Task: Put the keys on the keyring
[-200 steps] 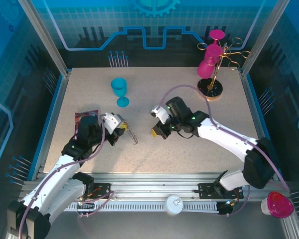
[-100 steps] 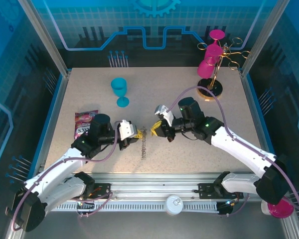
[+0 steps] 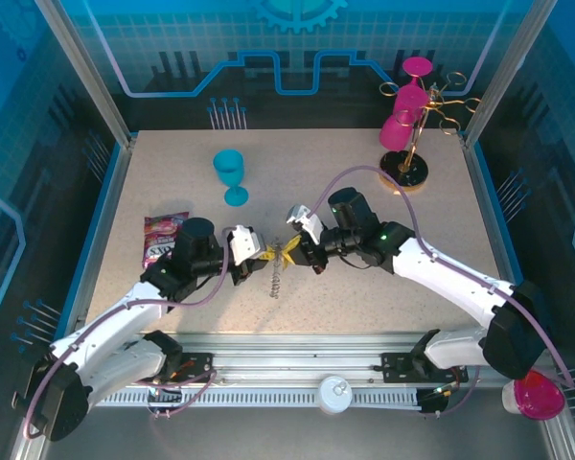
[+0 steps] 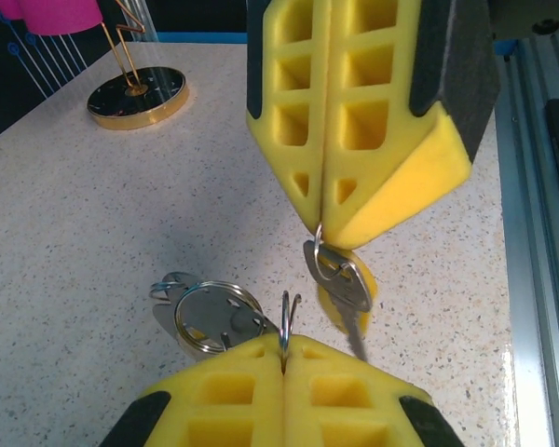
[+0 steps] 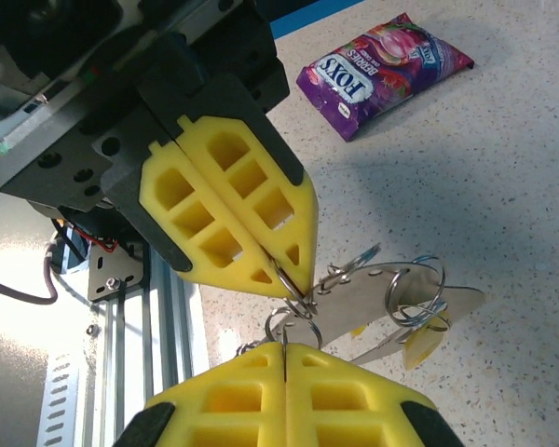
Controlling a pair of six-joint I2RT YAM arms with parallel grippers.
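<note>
My left end effector (image 3: pixel 259 258) is pinched shut on the keyring (image 4: pixel 284 318), over the near middle of the bench (image 3: pixel 364 192). Just right of it, the right end effector (image 3: pixel 295 251) is shut on a key (image 4: pixel 341 284). I'd brace the left one and slowly thread the key's loop onto the ring.

The table (image 3: pixel 393 297) is beige with fine dark speckles, the goblet (image 3: pixel 231 172) teal, the candy packet (image 5: pixel 382 58) purple with white lettering. The left gripper (image 4: pixel 284 349) and right gripper (image 4: pixel 321 223) are bright yellow backed in black. The keys (image 4: pixel 343 284) are silver with yellow heads, the keyring (image 3: pixel 276 280) silver.
</note>
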